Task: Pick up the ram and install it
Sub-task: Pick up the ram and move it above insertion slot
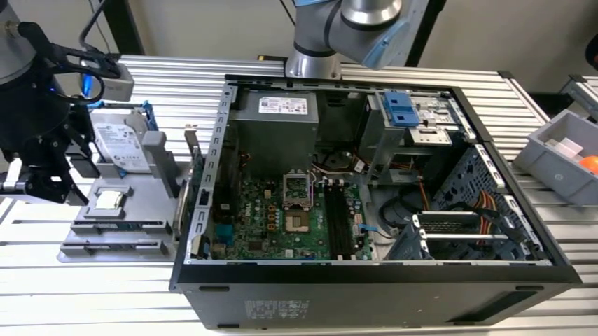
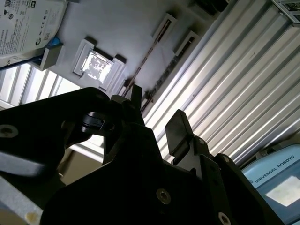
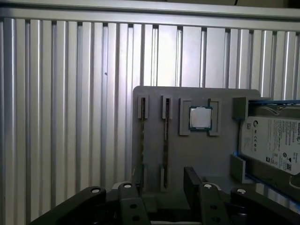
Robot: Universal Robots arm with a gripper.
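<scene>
At the exterior view's left, one grey plastic tray [image 1: 150,203] holds two thin blue-green ram sticks [image 3: 165,140], one square silver processor chip [image 3: 200,117] and one silver hard drive [image 3: 272,140]; beside it stands one open black computer case [image 1: 374,294].

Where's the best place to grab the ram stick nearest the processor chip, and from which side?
I'd pinch the ram across its two flat faces, midway along the exposed long edge, coming straight down from above the gray holder. It stands on edge in a narrow slot, ends tucked into brackets, so only that edge is free.
</scene>
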